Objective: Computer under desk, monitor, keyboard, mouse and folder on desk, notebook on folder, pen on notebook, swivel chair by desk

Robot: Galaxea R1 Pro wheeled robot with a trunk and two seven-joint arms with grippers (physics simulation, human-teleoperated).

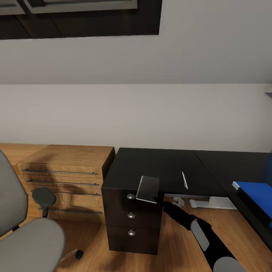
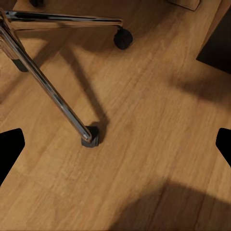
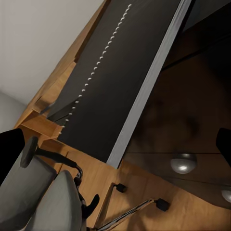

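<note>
Grip: right gripper (image 1: pixel 155 198) was open beside the small black notebook with wire spiral binding (image 1: pixel 148 189), tilted over the desk's front edge.
Left gripper (image 2: pixel 115 139): fingers apart, nothing held, over wood floor.
Done: bright blue flat folder (image 1: pixel 254 193) already on the glossy black desk (image 1: pixel 158 166); thin silver-white pen (image 1: pixel 184 180) there too.
Left: notebook and pen not stacked yet; grey padded swivel chair (image 1: pixel 26 234) well off to the side.

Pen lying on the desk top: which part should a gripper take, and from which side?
Probably mid-shaft, from straight above, closing across its thin width. The pen lies flat on the desk with bare top along both long sides; a side approach would likely push it.
</note>
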